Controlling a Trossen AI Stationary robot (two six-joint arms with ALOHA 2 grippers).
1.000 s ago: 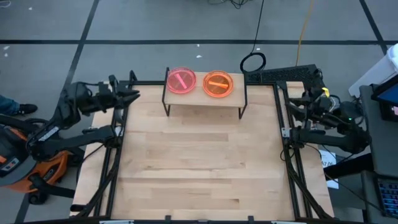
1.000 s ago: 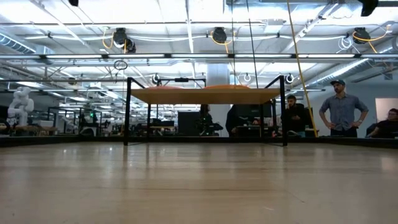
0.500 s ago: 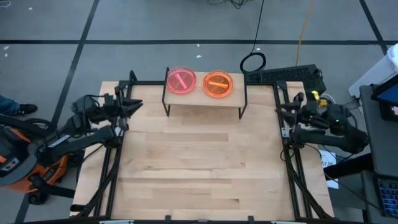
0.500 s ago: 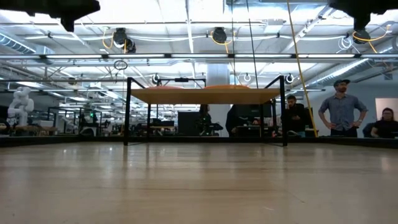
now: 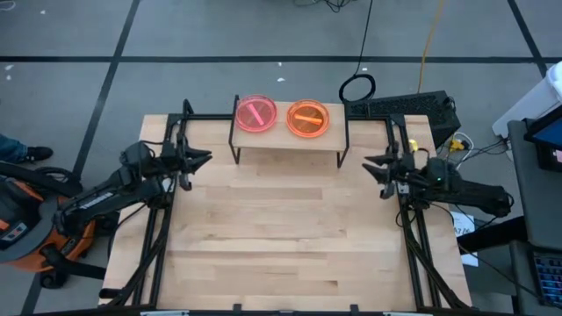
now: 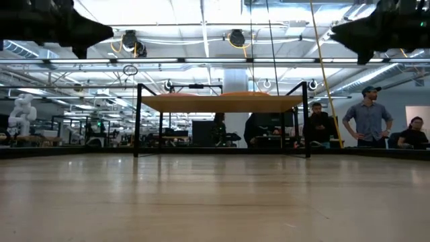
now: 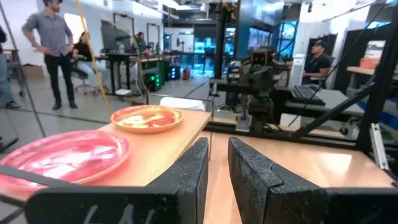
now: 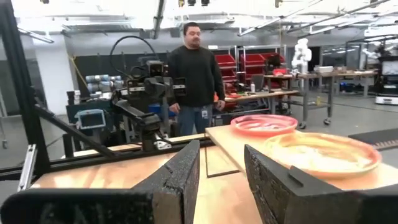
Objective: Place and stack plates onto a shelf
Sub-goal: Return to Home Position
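The shelf (image 5: 283,140) stands on black legs at the table's far edge. On it a pink plate (image 5: 255,114) lies to the left and an orange plate (image 5: 308,118) to the right, side by side, each flat on its base. No green plate shows. My left gripper (image 5: 205,158) hovers over the table's left edge, open by a narrow gap (image 7: 217,168), and points toward the shelf's left end. My right gripper (image 5: 369,164) is open over the right edge (image 8: 222,171) and points toward the shelf's right end. Both are empty.
The wooden tabletop (image 5: 281,228) spreads bare in front of the shelf. Black frame rails (image 5: 162,219) run along both table sides. In the low view the shelf (image 6: 222,103) stands well above the tabletop. People stand in the room behind (image 6: 366,121).
Both arms have come down over the table's sides. My left gripper has moved almost straight down, my right gripper toward the left and near, and both now reach over the table edges. In the low view both have come down into the top corners.
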